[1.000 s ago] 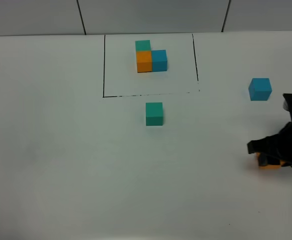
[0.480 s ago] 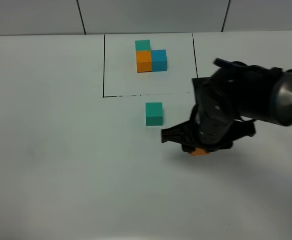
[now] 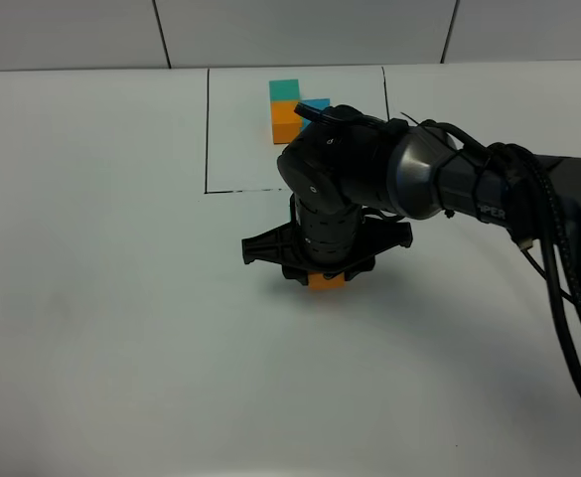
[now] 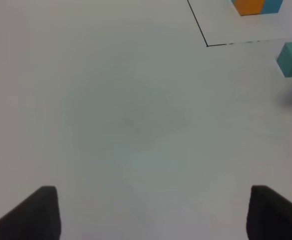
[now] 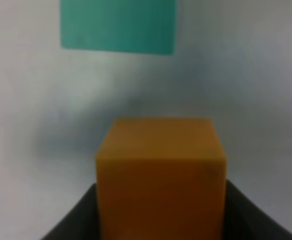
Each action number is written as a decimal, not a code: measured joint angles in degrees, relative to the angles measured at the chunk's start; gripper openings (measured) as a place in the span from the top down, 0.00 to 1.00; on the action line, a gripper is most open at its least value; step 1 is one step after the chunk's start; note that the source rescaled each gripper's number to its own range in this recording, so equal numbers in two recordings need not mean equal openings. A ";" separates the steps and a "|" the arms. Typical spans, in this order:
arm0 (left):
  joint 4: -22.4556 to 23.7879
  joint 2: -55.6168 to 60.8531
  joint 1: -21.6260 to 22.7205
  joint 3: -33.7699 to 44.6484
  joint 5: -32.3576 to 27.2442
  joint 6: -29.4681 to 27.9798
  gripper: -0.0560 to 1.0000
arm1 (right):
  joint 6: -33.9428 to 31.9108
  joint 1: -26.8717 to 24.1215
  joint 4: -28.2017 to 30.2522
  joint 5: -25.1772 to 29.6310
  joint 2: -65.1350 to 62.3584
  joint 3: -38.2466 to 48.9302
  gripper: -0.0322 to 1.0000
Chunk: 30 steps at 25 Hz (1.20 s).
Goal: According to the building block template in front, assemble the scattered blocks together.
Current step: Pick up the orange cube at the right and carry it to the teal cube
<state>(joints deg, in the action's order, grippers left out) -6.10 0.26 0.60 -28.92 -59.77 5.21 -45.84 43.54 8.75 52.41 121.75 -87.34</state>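
Note:
My right gripper (image 3: 325, 272) is shut on the orange cube (image 3: 326, 282) of the scattered blocks and holds it low over the white table, just in front of the framed area. In the right wrist view the orange cube (image 5: 160, 170) sits between the jaws, with the loose teal-green cube (image 5: 118, 25) a short way beyond it. The arm hides the teal-green and blue loose cubes in the high view. The building block template (image 3: 288, 111) lies inside its black frame (image 3: 208, 129), its blue cube partly hidden. My left gripper (image 4: 155, 215) is open and empty over bare table, with the teal-green cube (image 4: 291, 59) far off.
The right arm and its black cables (image 3: 558, 258) stretch from the right edge across the table to the middle. The template's orange and blue cubes (image 4: 255, 6) and a corner of the frame (image 4: 207, 45) show in the left wrist view.
My right arm has swept from the table's right edge to the middle, carrying the orange cube with it. It now covers the loose teal-green and blue cubes.

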 joint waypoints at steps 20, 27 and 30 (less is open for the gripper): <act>0.00 0.00 0.00 0.00 0.00 0.00 0.30 | -0.86 0.07 -0.98 -4.09 1.77 -0.14 0.95; 0.00 0.00 0.00 0.00 0.00 0.00 0.30 | -1.05 0.07 -1.04 -5.99 3.46 -0.30 0.95; 0.00 0.00 0.00 0.00 0.00 0.00 0.30 | -1.05 0.07 -1.04 -5.73 3.80 -0.67 0.95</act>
<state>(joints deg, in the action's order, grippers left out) -6.10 0.26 0.60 -28.92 -59.77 5.21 -46.89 43.61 7.71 46.68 125.55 -88.01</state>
